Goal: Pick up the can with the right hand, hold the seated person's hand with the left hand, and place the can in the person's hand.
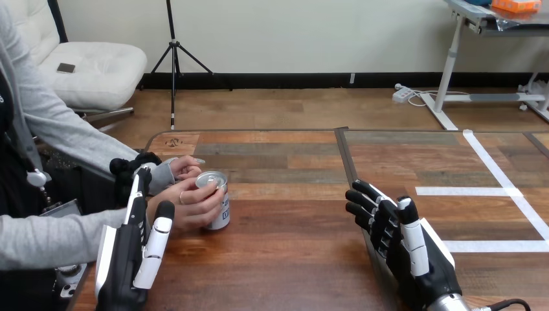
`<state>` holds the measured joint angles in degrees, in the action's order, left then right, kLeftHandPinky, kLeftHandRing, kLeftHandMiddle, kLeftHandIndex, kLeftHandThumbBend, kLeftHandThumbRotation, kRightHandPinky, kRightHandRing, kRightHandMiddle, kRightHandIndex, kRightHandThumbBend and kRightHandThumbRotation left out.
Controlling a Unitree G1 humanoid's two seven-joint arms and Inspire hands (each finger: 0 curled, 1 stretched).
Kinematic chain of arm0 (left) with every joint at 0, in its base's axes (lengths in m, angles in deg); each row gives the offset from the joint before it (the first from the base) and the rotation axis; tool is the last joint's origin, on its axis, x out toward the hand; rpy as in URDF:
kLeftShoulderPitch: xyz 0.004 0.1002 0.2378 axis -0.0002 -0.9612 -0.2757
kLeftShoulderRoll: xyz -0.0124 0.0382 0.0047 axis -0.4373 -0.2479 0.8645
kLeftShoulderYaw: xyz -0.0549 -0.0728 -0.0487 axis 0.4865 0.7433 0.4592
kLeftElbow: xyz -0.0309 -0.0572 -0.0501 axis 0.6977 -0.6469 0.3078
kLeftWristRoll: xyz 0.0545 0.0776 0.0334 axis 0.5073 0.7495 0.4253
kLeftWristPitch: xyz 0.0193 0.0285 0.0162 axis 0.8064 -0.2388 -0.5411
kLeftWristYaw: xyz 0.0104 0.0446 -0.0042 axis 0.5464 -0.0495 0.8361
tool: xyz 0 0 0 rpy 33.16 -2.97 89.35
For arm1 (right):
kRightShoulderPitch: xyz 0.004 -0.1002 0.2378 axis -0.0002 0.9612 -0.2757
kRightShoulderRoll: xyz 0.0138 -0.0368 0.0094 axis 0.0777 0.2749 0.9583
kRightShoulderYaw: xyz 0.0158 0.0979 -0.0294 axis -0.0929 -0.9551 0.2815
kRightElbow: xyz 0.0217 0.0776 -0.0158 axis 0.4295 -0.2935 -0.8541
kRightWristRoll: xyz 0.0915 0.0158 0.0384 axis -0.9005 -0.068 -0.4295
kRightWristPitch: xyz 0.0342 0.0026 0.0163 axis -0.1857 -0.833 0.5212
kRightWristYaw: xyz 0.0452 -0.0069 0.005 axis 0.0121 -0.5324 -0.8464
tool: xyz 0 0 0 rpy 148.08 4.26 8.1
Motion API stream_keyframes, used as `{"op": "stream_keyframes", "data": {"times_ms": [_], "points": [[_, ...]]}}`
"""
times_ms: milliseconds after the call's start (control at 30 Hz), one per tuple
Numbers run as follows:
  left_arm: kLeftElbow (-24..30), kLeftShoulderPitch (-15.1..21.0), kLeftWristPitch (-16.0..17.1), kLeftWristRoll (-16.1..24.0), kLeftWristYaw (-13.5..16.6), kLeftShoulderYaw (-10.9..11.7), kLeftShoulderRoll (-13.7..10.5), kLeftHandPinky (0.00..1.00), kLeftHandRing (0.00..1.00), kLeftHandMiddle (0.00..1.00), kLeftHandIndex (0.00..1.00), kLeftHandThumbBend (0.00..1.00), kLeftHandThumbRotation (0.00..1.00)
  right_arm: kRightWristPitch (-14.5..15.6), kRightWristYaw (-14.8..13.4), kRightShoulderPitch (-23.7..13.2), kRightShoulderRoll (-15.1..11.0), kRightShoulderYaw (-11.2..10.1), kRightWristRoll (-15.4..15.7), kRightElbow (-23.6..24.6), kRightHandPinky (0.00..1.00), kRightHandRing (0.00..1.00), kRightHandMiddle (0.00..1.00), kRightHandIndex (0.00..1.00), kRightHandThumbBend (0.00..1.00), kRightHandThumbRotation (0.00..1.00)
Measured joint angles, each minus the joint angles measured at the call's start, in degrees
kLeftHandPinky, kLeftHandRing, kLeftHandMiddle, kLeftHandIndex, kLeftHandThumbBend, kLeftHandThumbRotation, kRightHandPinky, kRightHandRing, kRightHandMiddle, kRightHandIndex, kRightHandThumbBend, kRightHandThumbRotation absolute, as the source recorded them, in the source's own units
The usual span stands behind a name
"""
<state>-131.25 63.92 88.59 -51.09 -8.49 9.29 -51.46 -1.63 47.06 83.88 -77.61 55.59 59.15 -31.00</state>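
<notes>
The silver can (217, 202) stands upright on the left part of the wooden desk (291, 259). The person's hand (193, 207) is wrapped round it. The person's other hand (184, 167) is just behind it. The robot's left hand (128, 256) is beside the person's wrist, its fingers (137, 194) straight and holding nothing. The right hand (404, 241) is well apart from the can, fingers loose and empty.

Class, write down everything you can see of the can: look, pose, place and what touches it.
The can is a small silvery metal cylinder with a shiny flat top and dark print on its side. It stands upright, seemingly on the wooden table, near its left side. The person's hand at the front curls round it from the left.
</notes>
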Motion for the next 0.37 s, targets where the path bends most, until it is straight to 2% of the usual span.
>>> {"op": "stream_keyframes", "data": {"times_ms": [367], "points": [[0.27,-0.02,-1.17,-7.3,-6.44,0.56,1.0,1.0,1.0,1.0,1.0,0.5,0.98,0.59,0.0,0.0,0.02,-0.12,-0.03,0.0,0.97,0.91,0.9,0.9,0.91,1.0]]}}
